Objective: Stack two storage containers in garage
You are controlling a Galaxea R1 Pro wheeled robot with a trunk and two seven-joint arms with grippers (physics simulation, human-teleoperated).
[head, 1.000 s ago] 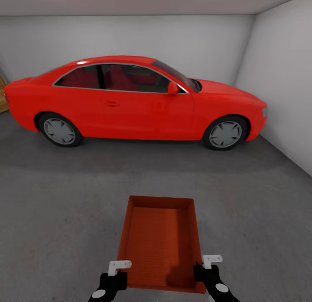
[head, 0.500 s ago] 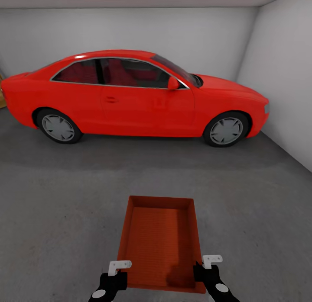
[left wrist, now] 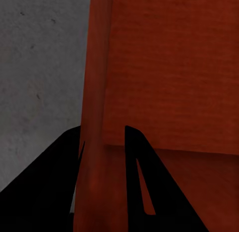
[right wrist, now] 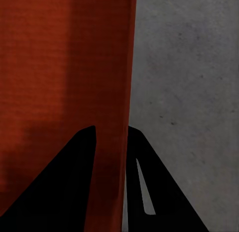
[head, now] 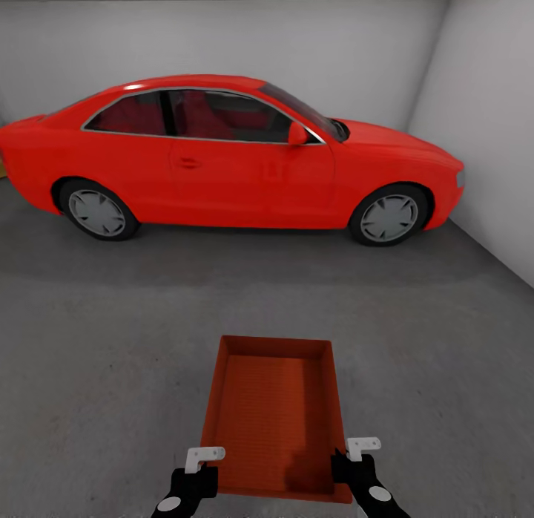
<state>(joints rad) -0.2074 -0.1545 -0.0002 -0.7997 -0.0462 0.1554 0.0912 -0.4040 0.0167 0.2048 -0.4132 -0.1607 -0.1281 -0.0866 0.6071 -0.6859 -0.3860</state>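
low in the frame, left pincer point(head: 194, 470) and right pincer point(head: 348, 462) clamp opposite walls of a storage container point(head: 276, 414), keeping it level above the garage floor point(head: 111, 355), red car point(head: 222, 162) beyond.

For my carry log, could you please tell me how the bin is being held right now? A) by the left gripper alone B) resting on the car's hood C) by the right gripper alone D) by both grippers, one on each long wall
D: the left gripper and right gripper each clamp a long wall of the bin, above the floor.
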